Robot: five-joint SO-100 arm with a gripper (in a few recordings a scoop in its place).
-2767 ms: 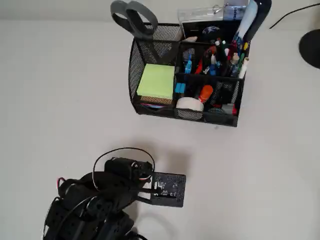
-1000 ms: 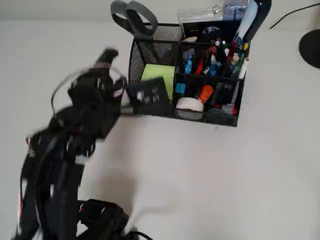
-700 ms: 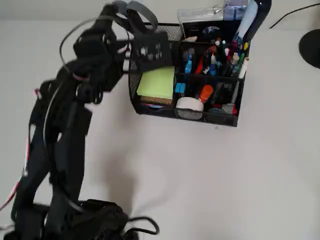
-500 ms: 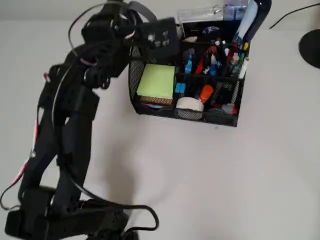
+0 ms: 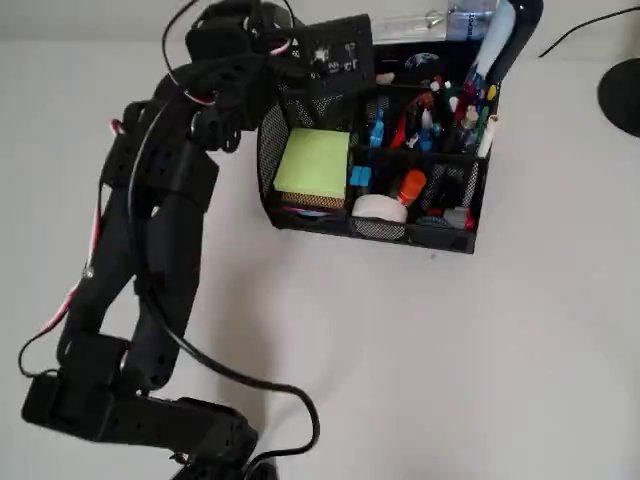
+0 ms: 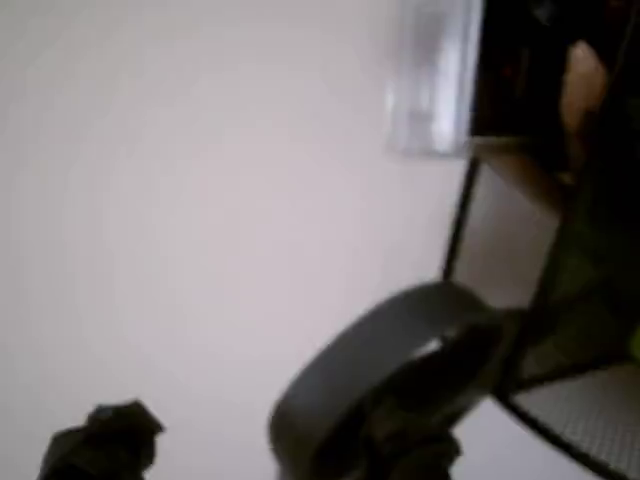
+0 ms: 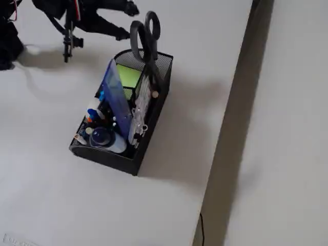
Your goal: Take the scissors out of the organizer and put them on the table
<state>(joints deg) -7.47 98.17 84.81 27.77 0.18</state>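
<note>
Two spread gripper (image 7: pixel 124 21) fingers beside scissors (image 7: pixel 146 36) handles, upright in organizer (image 7: pixel 146 125).

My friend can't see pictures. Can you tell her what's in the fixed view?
Grey-handled scissors stand handles-up in a black mesh organizer on a white table. The black robot gripper reaches toward the handles, fingers spread, not holding them yet.

Black arm stretched out, pincer (image 7: pixel 126 21) fingers spread apart.
</note>
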